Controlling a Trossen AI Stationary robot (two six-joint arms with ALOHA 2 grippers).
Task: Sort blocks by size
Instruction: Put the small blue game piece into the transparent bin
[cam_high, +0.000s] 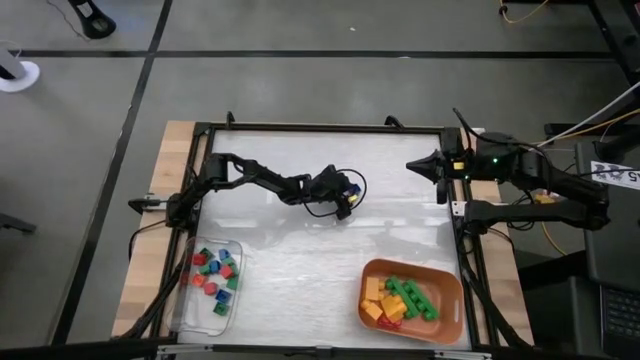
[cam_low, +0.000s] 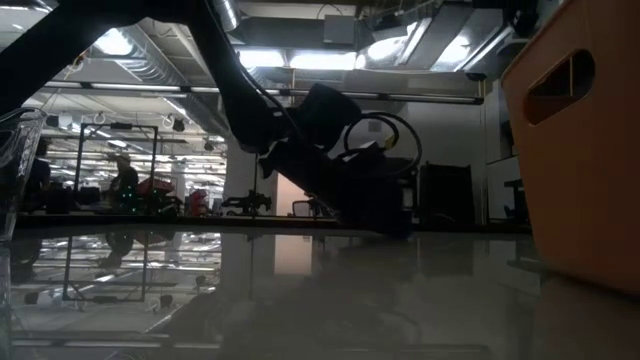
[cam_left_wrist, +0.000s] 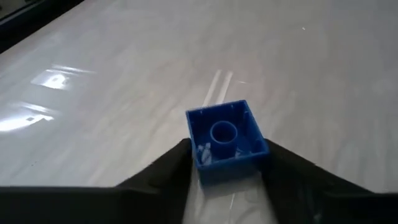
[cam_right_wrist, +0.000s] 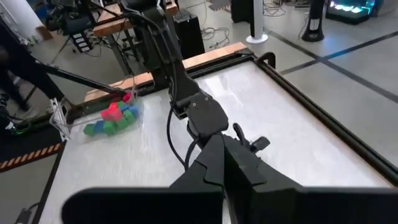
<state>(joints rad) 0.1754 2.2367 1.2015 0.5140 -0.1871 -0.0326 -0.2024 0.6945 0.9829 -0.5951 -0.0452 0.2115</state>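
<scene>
left gripper (cam_left_wrist: 227, 180) down at table (cam_high: 300, 260) centre, grasping blue brick (cam_left_wrist: 225, 140), hollow underside up | right gripper (cam_high: 412, 165) clenched, empty, parked at 2 o'clock | small bricks (cam_high: 214, 275) in clear tray (cam_high: 236, 246) at 8 o'clock | long bricks (cam_high: 402, 298) in orange bin (cam_high: 445, 322) at 5 o'clock

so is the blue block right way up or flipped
Flipped: the left wrist view shows the blue block hollow side up, its inner tube showing, between the left gripper's fingers on the table.
</scene>
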